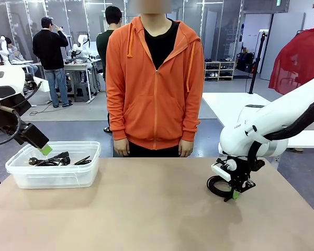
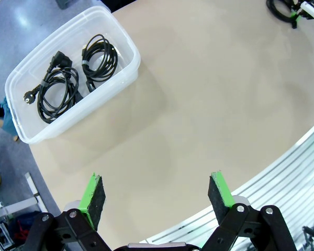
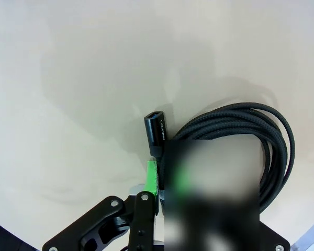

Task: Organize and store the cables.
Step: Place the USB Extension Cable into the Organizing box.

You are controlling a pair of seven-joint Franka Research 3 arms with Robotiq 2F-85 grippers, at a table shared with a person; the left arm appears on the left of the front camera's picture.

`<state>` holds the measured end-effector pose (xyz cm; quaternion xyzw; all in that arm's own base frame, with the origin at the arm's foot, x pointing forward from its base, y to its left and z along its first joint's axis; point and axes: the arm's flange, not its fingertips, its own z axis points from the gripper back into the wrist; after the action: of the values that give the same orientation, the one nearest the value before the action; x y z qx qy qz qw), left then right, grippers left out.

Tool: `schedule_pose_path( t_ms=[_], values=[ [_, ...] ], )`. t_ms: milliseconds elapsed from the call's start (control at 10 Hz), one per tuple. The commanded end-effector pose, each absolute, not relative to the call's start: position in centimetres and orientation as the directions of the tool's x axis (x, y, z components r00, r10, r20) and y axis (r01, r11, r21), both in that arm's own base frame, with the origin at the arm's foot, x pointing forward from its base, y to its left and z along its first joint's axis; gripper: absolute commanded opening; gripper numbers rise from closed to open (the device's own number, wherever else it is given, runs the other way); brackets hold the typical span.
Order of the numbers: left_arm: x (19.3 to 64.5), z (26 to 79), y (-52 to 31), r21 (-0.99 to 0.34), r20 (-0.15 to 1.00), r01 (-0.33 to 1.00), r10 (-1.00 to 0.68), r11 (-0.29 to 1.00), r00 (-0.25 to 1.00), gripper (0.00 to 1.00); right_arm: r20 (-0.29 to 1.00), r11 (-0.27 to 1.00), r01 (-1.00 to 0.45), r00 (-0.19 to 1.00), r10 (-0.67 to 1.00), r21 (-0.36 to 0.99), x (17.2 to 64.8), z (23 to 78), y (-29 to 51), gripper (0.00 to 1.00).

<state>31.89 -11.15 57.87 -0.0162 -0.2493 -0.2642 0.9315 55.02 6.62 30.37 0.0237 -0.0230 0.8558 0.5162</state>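
Two coiled black cables (image 2: 56, 89) (image 2: 98, 56) lie inside a clear plastic bin (image 1: 21, 178) at the table's left. My left gripper (image 2: 156, 196) hangs open and empty in the air near that bin, its green pads (image 1: 45, 150) above the bare tabletop. On the table's right a third coiled cable (image 3: 261, 136) with a black plug (image 3: 156, 133) rests on the tabletop. My right gripper (image 1: 235, 192) is shut on that cable (image 1: 217, 185), its fingers down at the table surface. Part of the right wrist view is blurred over the grip.
A person in an orange hoodie (image 1: 154, 83) stands at the far side, hands hanging down by the table edge. The tan tabletop (image 1: 146, 209) stretches bare between bin and right gripper. The table's near edge (image 2: 282, 162) runs past the left gripper.
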Motion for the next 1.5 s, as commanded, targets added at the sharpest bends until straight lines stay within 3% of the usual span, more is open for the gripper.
schedule_pose_path(
  t_ms=[0,200,400,700,1000,1400],
  values=[
    [31.7,57.9,-11.1,0.101,0.469,0.499,-0.484,0.861,0.739,1.0,0.096,-0.385,-0.923,-0.386,0.918,-0.029,54.5,32.3,7.1,0.1],
    [31.7,57.9,-11.1,0.101,0.469,0.499,-0.484,0.861,0.739,1.0,0.087,-0.303,-0.953,-0.304,0.949,-0.022,54.1,37.8,8.3,0.1],
    [31.7,57.9,-11.1,0.101,0.469,0.499,-0.484,0.861,0.739,1.0,-0.026,-0.287,-0.958,-0.287,0.958,0.023,54.3,42.1,10.4,0.1],
    [31.7,57.9,-11.1,0.101,0.469,0.499,-0.484,0.861,0.739,1.0,0.039,-0.209,-0.978,-0.208,0.977,0.019,54.3,45.3,14.1,0.1],
    [31.7,57.9,-11.1,0.101,0.469,0.499,-0.484,0.861,0.739,1.0,0.096,-0.152,-0.988,-0.149,0.984,0.035,55.1,46.8,20.4,0.1],
    [31.7,57.9,-11.1,0.101,0.469,0.499,-0.484,0.861,0.739,1.0,0.089,-0.189,-0.981,-0.185,0.979,0.038,56.3,45.3,32.2,0.1]
  ],
)
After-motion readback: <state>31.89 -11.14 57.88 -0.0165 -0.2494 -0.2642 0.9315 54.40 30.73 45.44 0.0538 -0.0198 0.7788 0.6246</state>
